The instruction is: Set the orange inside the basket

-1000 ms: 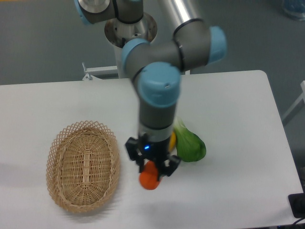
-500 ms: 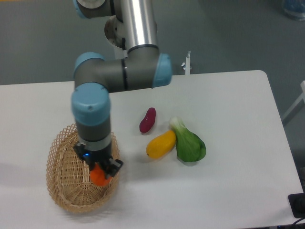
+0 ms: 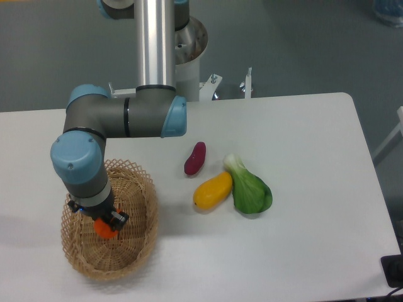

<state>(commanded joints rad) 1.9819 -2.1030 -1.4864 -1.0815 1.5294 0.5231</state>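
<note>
The orange [image 3: 104,229] is small, round and bright orange, partly hidden by my gripper. My gripper [image 3: 101,223] is shut on it and holds it over the middle of the basket [image 3: 135,255], low inside the rim. I cannot tell whether the orange touches the basket floor. The basket is an oval tan wicker one with a lattice rim, at the table's front left. My arm comes down from above and hides the far left part of the basket's rim.
On the white table [image 3: 302,138] to the right of the basket lie a dark red elongated vegetable [image 3: 195,158], a yellow-orange mango-like fruit [image 3: 213,190] and a green leafy vegetable [image 3: 250,189]. The arm's base post [image 3: 154,44] stands at the back.
My gripper has carried the orange leftward, from beside the yellow fruit to the basket's right part and now to over its middle. The other fruits have not moved.
</note>
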